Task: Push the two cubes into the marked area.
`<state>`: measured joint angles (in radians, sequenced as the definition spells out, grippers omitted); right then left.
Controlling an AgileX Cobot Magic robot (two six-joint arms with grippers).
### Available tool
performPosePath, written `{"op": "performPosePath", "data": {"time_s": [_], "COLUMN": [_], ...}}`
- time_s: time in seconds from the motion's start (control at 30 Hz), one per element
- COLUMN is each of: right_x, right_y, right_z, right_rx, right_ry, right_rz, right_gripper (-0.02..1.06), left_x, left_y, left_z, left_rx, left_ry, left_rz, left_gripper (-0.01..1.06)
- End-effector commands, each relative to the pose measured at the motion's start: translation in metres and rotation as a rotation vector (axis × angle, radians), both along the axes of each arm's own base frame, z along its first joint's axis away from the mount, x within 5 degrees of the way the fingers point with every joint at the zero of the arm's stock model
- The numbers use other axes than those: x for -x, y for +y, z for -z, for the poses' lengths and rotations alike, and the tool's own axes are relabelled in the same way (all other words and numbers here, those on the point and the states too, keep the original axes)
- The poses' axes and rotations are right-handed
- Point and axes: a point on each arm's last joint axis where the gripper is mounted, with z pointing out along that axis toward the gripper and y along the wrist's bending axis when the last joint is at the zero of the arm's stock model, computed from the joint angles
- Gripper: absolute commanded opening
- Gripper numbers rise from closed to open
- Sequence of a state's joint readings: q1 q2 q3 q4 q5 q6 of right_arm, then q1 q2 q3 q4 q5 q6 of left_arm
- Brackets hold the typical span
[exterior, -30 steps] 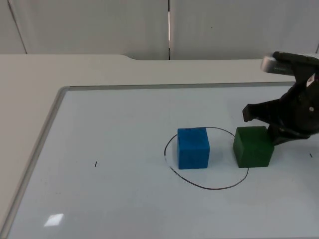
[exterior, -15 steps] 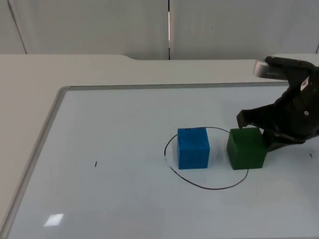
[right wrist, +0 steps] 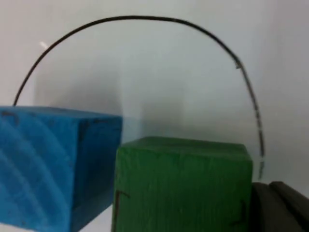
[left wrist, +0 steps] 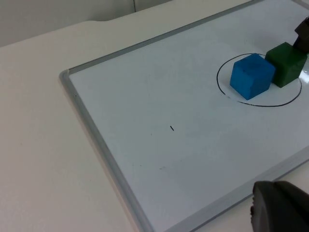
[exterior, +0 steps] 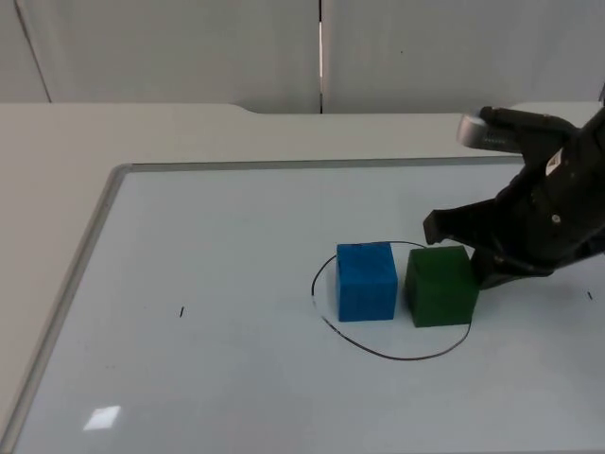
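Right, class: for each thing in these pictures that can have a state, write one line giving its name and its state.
Blue wooden cube: upright, inside the drawn ring.
Green wooden cube: upright, inside the ring beside the blue cube, a narrow gap between them.
Black hand-drawn ring: broken by a small gap, both cubes within it.
Right gripper: against the green cube's far side.
Left gripper: waiting beyond the whiteboard's edge.

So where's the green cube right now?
In the top view the green cube sits inside the drawn circle, just right of the blue cube, with the right hand against its far side.
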<state>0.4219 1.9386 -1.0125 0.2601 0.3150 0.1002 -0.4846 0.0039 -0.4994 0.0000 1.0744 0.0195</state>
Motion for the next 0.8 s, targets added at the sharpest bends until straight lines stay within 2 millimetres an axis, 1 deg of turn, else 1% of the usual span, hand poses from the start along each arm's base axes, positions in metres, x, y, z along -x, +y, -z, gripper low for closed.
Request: {"op": "performPosePath", "data": {"time_s": [0.0, 0.2, 0.77], "right_x": [-0.0003, 0.0017, -0.0002], "right_y": [0.0038, 0.0076, 0.0060], "right_z": [-0.0015, -0.0015, -0.0019], "right_rx": [-0.006, -0.012, 0.010], "right_ry": [-0.016, -0.011, -0.037], "right_rz": [-0.006, -0.011, -0.038], "right_gripper": [0.00, 0.00, 0.00], "left_x": [0.0004, 0.0004, 0.0004], "left_y": [-0.0004, -0.0004, -0.0004], "left_z": [0.0014, 0.0014, 0.0014], "left_rx": [0.003, 0.003, 0.003], "left_ry": [0.004, 0.004, 0.004], "left_rz": [0.006, 0.006, 0.006], "left_gripper": [0.00, 0.00, 0.00]}}
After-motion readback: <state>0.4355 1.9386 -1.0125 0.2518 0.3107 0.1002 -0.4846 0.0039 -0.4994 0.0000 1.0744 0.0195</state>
